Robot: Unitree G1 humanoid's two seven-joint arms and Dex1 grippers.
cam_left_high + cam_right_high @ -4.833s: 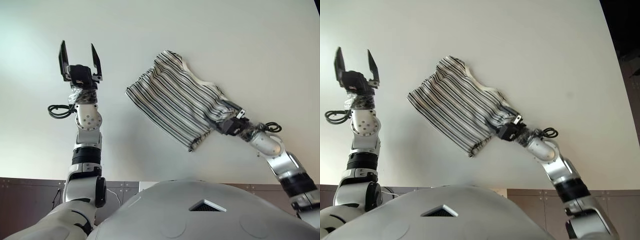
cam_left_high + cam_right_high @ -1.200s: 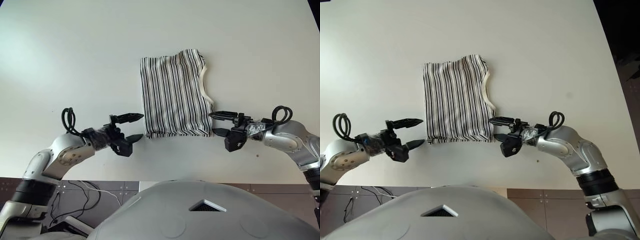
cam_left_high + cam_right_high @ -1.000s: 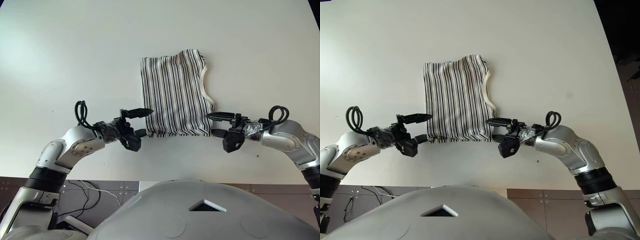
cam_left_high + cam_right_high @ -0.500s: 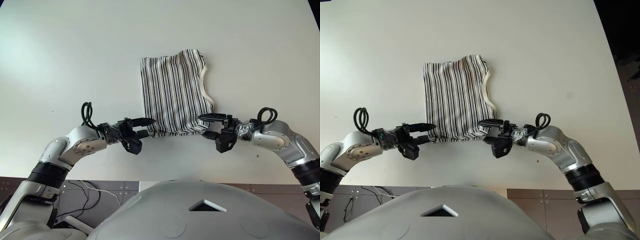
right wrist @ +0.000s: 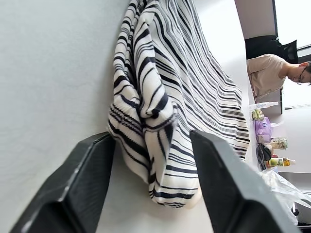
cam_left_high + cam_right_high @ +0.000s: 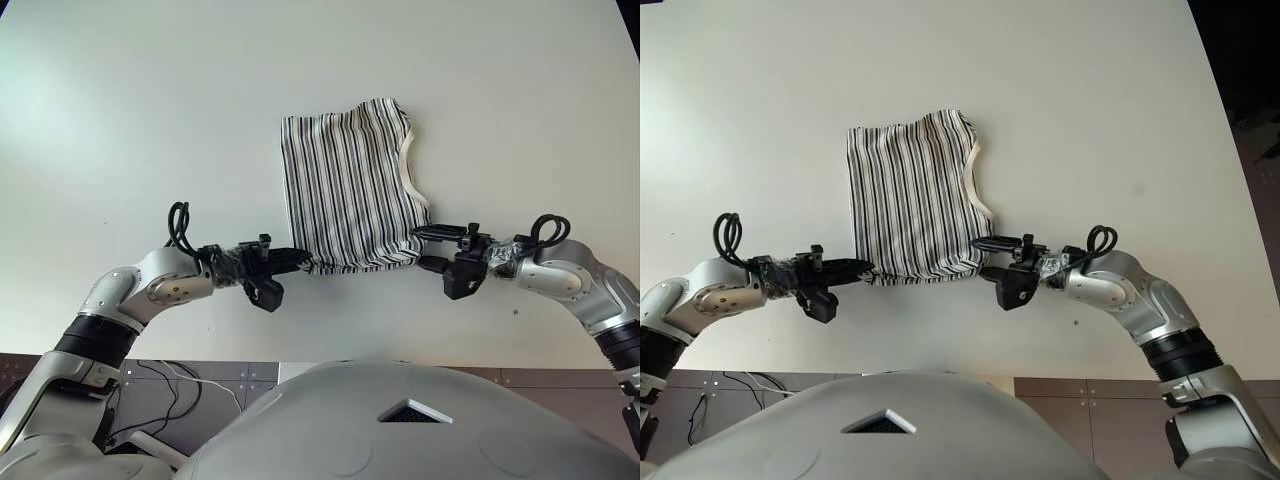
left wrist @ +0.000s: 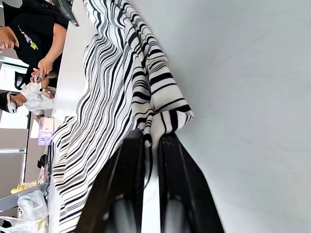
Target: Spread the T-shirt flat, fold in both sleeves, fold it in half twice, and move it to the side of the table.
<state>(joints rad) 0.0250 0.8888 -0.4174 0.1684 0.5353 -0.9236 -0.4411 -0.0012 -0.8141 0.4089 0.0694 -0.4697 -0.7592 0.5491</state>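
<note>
Two grippers stand at the near hem of one striped T-shirt [image 6: 350, 190]. It lies as a narrow folded rectangle around the middle of the white table [image 6: 150, 100], with its collar band [image 6: 412, 170] along the right edge.

Item, my left gripper [image 6: 303, 257]: a second ago it stood open around the near-left corner. It has since clamped. The wrist view shows both fingers pinched together with striped cloth between them.

Item, my right gripper [image 6: 420, 247]: its fingers are spread, straddling the bunched near-right corner. It pushed in half a second ago, has drawn back a little, and has not closed.

Reading: the sleeves look folded in already, and one corner of two is secured for the next half-fold. My right must close on its corner before both lift the hem toward the far edge, or the fold will likely skew.
</note>
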